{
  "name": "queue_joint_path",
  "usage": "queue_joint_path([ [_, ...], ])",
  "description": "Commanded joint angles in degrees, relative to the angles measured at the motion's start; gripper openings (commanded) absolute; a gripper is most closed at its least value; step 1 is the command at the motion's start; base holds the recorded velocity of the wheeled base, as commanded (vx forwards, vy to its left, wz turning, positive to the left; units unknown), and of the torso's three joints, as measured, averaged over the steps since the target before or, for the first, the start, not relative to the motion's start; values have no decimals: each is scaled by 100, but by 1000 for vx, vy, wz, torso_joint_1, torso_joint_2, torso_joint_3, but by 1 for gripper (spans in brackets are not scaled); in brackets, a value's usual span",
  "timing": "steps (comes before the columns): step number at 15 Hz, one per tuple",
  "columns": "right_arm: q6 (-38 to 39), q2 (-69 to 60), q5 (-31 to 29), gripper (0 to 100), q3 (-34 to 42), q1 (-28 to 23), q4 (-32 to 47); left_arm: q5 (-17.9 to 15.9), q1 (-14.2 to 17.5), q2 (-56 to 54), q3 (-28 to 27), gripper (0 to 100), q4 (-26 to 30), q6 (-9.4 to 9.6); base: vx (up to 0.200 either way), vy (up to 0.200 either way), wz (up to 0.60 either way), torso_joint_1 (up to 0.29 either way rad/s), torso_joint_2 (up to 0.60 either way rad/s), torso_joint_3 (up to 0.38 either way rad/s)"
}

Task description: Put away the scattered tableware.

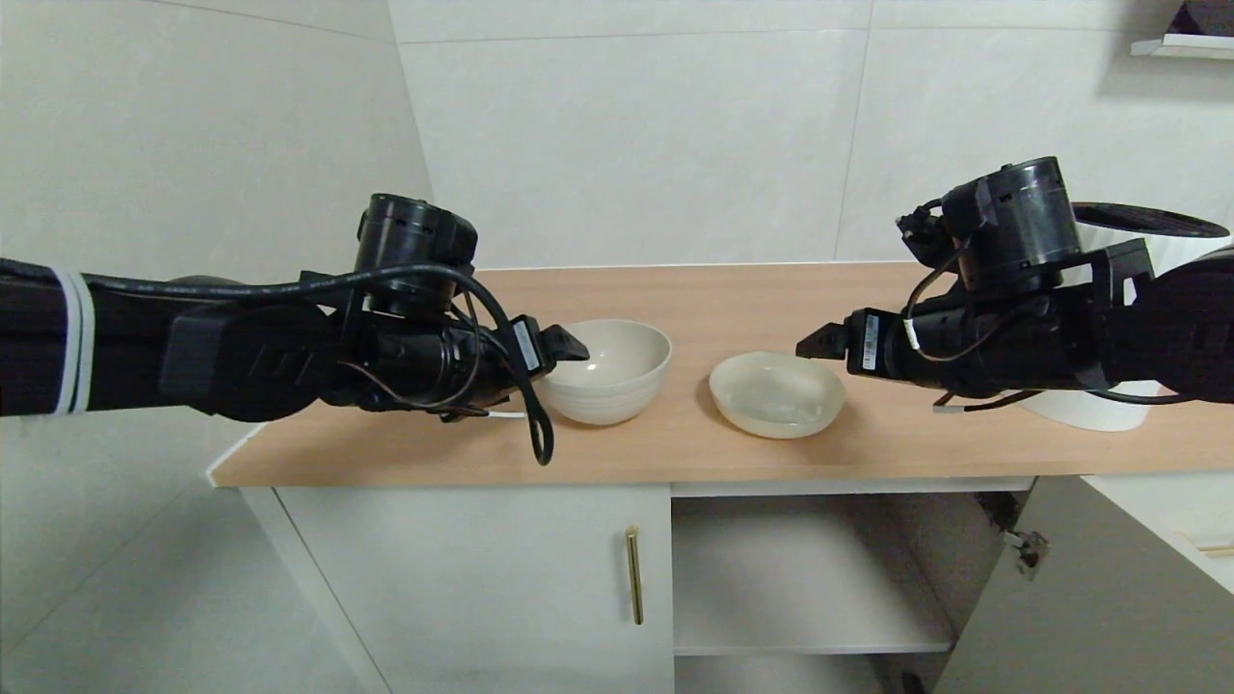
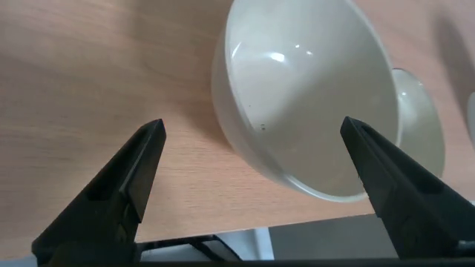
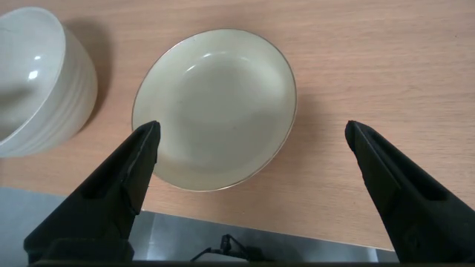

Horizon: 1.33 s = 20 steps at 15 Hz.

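A deep white ribbed bowl (image 1: 609, 368) (image 2: 304, 104) (image 3: 41, 78) stands on the wooden counter (image 1: 713, 308). Just right of it lies a shallow cream dish (image 1: 777, 392) (image 3: 215, 107) (image 2: 423, 119). My left gripper (image 1: 569, 347) (image 2: 252, 137) hovers at the bowl's left rim, open, its fingers (image 2: 122, 185) either side of that rim, nothing held. My right gripper (image 1: 815, 342) (image 3: 252, 137) hangs over the dish's right side, open and empty, with fingers (image 3: 115, 185) either side of the dish's rim there.
A white round container (image 1: 1128, 318) with a dark top stands at the counter's right end, behind the right arm. Below the counter, the right cabinet door (image 1: 1080, 598) hangs open, showing a bare shelf (image 1: 800, 578). The left door (image 1: 482, 578) with a gold handle is closed.
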Motion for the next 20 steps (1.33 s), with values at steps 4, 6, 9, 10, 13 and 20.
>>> queue_joint_path([
  [4, 1, -9, 8, 100, 0, -1, 0, -7, 2, 104, -5, 0, 0, 0, 0, 0, 0, 0, 0, 0],
  [6, 1, -9, -1, 100, -18, -1, 0, -7, 19, 34, -5, 0, 0, 0, 0, 0, 0, 0, 0, 0],
  [9, -7, 53, -10, 100, -35, -1, 0, -7, 28, -98, 31, 0, 8, 0, 0, 0, 0, 0, 0, 0],
  [10, -7, 132, -107, 100, -53, -1, 0, -7, 19, -115, 57, 0, 8, 9, 0, 0, 0, 0, 0, 0],
  [13, -7, 580, -968, 100, -255, -1, 17, -280, 28, -432, 286, 0, 8, 44, 0, 0, 0, 0, 0, 0],
  [20, -25, 932, -1117, 100, -325, -10, 35, -965, 37, -862, 549, 0, 0, 141, 0, 0, 0, 0, 0, 0],
])
